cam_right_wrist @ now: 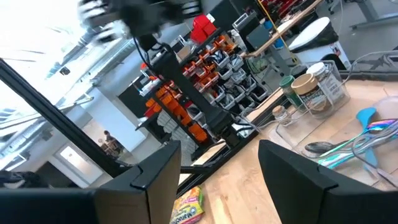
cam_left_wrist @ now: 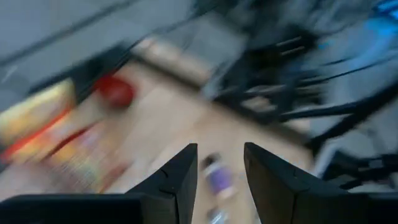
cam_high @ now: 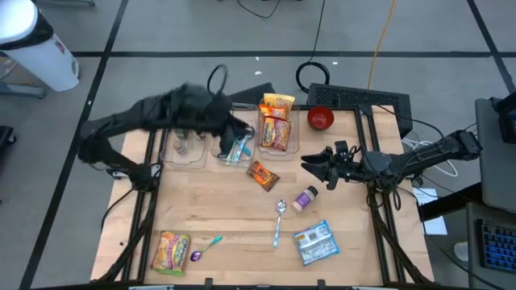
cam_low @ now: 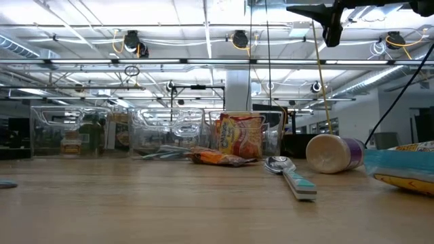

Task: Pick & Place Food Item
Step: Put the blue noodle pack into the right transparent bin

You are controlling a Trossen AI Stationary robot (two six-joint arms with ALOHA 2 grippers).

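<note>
The left gripper [cam_high: 240, 129] hung over the middle clear bin [cam_high: 234, 151] at the back of the table, its fingers [cam_left_wrist: 177, 180] a little apart with nothing between them, so whatever it was doing there, it carried no food item at this moment. Just to its right the third bin [cam_high: 276, 129] already held three snack packets [cam_high: 276, 121], which reads as part of the sorting done. Still loose on the wooden table [cam_high: 234, 217] were an orange wrapped snack [cam_high: 263, 174] just in front of that gripper, a yellow noodle packet [cam_high: 171, 250] far toward the front left corner, and a blue-and-white packet [cam_high: 314, 243] toward the front right; these looked like what was left to place. The right gripper [cam_high: 310, 164] waited above the table's right side, fingers apart and empty, with a small purple-labelled jar [cam_high: 305, 198] lying on its side just in front of it and a spoon [cam_high: 279, 219] beyond that. A red bowl [cam_high: 320, 118] sat behind it near the back edge. Beyond the table, the floor was grey with dark taped lines, cables trailed behind, and the low view showed a workshop hall with ceiling lights, pipes and shelving; a person stood far off in the right wrist view.
</note>
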